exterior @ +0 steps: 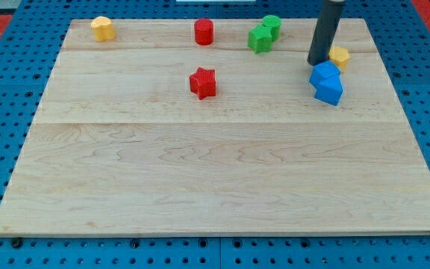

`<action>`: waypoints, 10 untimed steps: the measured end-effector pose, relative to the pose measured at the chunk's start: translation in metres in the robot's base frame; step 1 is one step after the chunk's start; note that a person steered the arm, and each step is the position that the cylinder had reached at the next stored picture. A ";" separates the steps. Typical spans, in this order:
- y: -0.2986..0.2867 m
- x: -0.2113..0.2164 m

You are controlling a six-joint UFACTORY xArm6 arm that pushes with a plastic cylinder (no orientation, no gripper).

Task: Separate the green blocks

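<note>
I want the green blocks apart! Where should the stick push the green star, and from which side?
Judging by their touching edges, set my tip into the seam between the green star and the green block behind it, coming from the view's right, then push the star's upper-right face toward the view's lower left.

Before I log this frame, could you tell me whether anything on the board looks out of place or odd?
Nothing looks damaged or spilled. The two green blocks sit touching near the view's top, not yet separated. My tip rests to their right, just above the blue blocks and beside a yellow block.
</note>
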State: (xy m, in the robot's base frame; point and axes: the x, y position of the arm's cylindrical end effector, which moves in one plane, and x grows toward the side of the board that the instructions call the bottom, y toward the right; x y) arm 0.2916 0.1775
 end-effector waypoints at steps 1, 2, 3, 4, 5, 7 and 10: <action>0.013 -0.058; -0.003 -0.100; -0.034 -0.100; -0.097 -0.095; -0.138 -0.074; -0.145 0.012; -0.078 -0.003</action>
State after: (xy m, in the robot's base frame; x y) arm 0.2883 0.0996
